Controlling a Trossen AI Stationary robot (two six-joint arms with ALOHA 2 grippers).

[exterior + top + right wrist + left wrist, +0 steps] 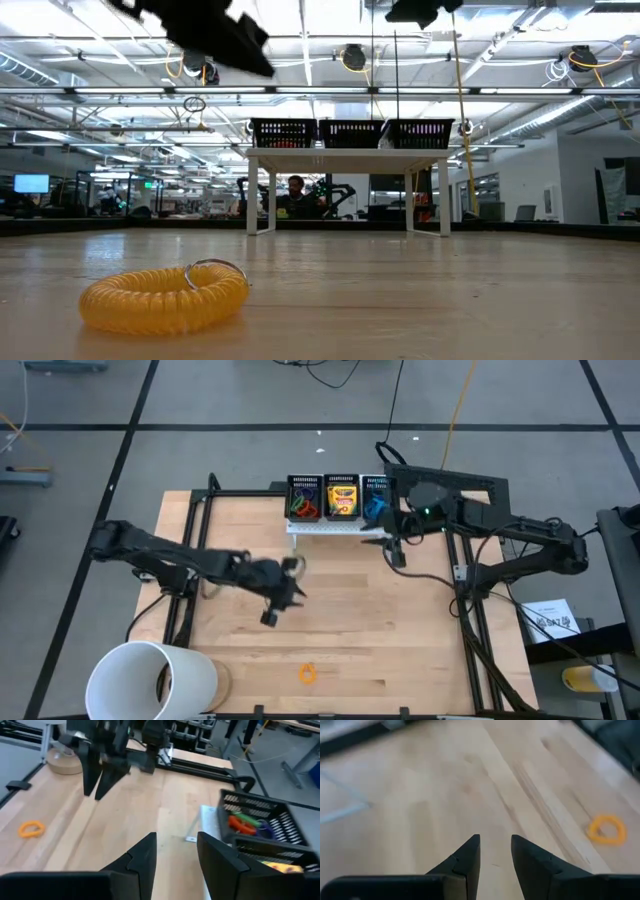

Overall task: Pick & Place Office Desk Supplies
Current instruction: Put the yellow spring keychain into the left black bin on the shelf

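High cam looks straight down on my whole worktop [340,610]. Low cam sits at worktop level, close to the orange coil [165,296], facing the bins [350,132]. Both wrist cams look past my jaws; all four views share that coil.

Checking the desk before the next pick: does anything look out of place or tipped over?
Nothing tipped over, one thing out of place. The large white cup stands upright at the table's near left corner, its mouth facing up. One orange coiled loop sits alone on the bare wood near the front edge, far from the three black mesh bins on the white shelf.
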